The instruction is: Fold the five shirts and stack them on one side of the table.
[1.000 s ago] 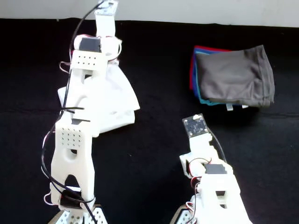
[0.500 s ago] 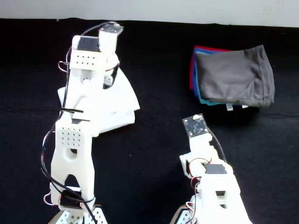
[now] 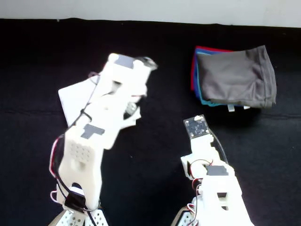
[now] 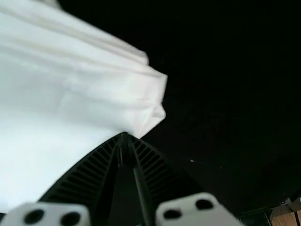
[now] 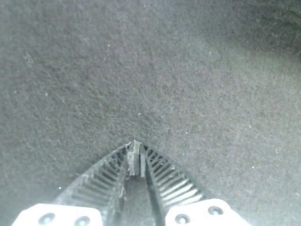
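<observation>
left arm has swung down from the top left of the frame and now lies across the white shirt (image 3: 75,96), left of centre. left pincer (image 4: 124,139) is closed with the shirt's edge at its tip; can't tell if it's pinched. right pincer (image 5: 135,155) is closed over bare surface (image 3: 155,155). stack (image 3: 235,77) is upper right. looks like the last shirt, mid-fold. next: get a grip through all layers and carry it to the stack.
</observation>
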You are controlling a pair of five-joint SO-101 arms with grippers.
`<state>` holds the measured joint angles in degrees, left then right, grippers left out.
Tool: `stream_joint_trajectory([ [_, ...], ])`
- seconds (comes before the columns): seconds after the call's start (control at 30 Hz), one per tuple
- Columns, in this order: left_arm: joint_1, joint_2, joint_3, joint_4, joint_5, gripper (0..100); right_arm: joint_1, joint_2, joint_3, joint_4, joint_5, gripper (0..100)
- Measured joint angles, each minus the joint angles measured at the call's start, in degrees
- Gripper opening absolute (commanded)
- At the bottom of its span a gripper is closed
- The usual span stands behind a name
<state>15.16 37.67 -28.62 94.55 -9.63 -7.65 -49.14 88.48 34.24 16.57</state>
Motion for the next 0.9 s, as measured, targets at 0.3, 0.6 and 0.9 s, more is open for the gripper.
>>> stream_joint_trajectory([
  [0.3, -1.9, -7.4, -4.2, -1.6, -0.1, 1, 0.0, 0.0, 0.0, 0.0, 0.0, 0.6],
  [0.6, -14.0, -7.6, -4.9, -13.8, 0.0, 1, 0.0, 0.0, 0.0, 0.0, 0.0, 0.6],
  [0.9, -14.6, 3.3, -4.7, -29.6, 0.1, 1, 0.0, 0.0, 0.0, 0.0, 0.0, 0.6],
])
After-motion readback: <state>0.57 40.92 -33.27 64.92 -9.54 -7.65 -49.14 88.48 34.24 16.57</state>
